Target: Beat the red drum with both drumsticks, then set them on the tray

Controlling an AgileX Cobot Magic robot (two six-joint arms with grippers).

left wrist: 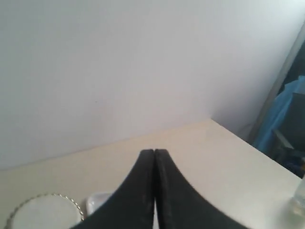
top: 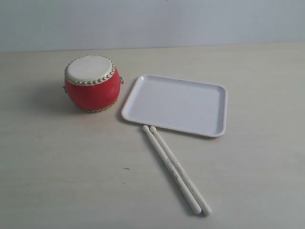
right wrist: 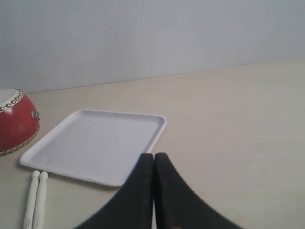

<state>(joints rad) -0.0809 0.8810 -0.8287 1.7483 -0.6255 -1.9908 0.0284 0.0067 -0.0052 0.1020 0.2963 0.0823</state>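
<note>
The left claw (left wrist: 154,151) has its jaws pressed together on nothing. On the worktop (top: 71,167) the red drum (top: 91,83) stands upright at the left, just beside the bare tray (top: 178,102). The drumsticks (top: 174,167) lie side by side, touching, tips near the tray's front rim (neither lifted yet). The right claw (right wrist: 153,155) is likewise closed and empty. Each claw should open first, then pinch one stick toward its butt, taking care not to roll its twin.

We see a pale table (top: 57,181) bearing a small dark speck (top: 126,168) on its near part, and a plain white wall (top: 152,19) on the far side.
</note>
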